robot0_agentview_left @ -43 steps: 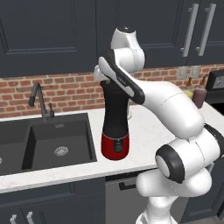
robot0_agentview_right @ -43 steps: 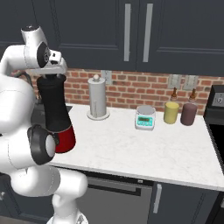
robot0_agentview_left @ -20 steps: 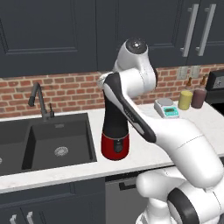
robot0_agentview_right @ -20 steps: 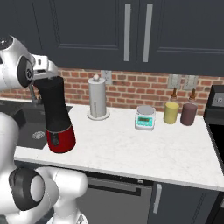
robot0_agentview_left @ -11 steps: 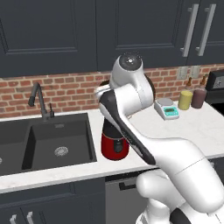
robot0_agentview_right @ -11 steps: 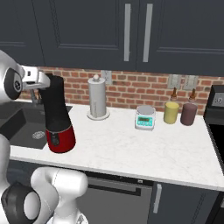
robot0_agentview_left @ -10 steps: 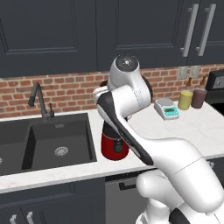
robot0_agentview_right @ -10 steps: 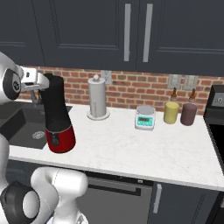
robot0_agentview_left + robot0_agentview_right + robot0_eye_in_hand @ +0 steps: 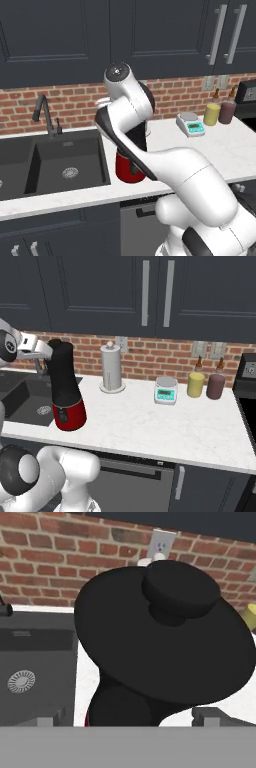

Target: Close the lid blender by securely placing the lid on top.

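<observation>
Lid [image 9: 165,627] on top of the blender [image 9: 65,388], a flat black disc with a raised round knob at its middle, lying level with its flat face up; knob visible as a small bump at the jar's top [image 9: 56,343] from the right base camera. Seated on the jar rim as far as can be told, covering the jar's mouth entirely from the hand camera. Blender upright, long axis vertical, black jar over a glossy red base [image 9: 129,170] with the small control panel facing the near edge of the counter [image 9: 165,426]. Standing near the counter's left end, just right of the black sink [image 9: 65,165].

Gripper [image 9: 46,350] just left of the jar's top, level with the lid, apart from it by a narrow gap. Fingertips [image 9: 210,716] low in the hand view, set well apart on either side, spread wide and holding nothing.

Farther right along the brick wall: a paper towel holder [image 9: 112,368], then a white kitchen scale [image 9: 165,391], a yellow canister [image 9: 196,384] and a maroon canister [image 9: 215,386] side by side. Faucet [image 9: 44,115] behind the sink, at the far left.
</observation>
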### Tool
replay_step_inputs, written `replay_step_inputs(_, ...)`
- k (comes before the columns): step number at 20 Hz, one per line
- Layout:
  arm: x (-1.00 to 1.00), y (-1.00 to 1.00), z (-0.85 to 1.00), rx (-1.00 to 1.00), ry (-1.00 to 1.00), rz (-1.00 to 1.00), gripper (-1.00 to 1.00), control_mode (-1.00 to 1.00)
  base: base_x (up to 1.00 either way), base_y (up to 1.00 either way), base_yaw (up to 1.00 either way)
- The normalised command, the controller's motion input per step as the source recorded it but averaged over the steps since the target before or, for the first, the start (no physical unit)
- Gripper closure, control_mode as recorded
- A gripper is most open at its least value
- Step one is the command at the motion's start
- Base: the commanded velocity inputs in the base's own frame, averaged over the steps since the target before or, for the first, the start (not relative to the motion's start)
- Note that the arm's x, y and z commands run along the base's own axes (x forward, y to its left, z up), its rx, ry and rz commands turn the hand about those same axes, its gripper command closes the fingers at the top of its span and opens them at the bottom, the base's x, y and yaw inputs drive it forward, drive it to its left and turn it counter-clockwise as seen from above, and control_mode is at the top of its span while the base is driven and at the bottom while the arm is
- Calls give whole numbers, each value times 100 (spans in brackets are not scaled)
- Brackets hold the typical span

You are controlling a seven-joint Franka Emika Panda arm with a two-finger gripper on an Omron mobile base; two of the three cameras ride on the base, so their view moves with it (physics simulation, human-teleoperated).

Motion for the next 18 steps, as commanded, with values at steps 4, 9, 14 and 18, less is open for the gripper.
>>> replay_step_inputs(4,-42,0,0,0,0,-9,-100,-100,0,0,0)
replay_step_inputs(9,-100,25,0,-1,-1,-5,-100,-100,0,0,0)
replay_step_inputs(14,-100,56,-8,-8,-2,-1,-100,-100,0,0,0)
replay_step_inputs(18,-100,46,-56,-20,-3,0,-100,-100,0,0,0)
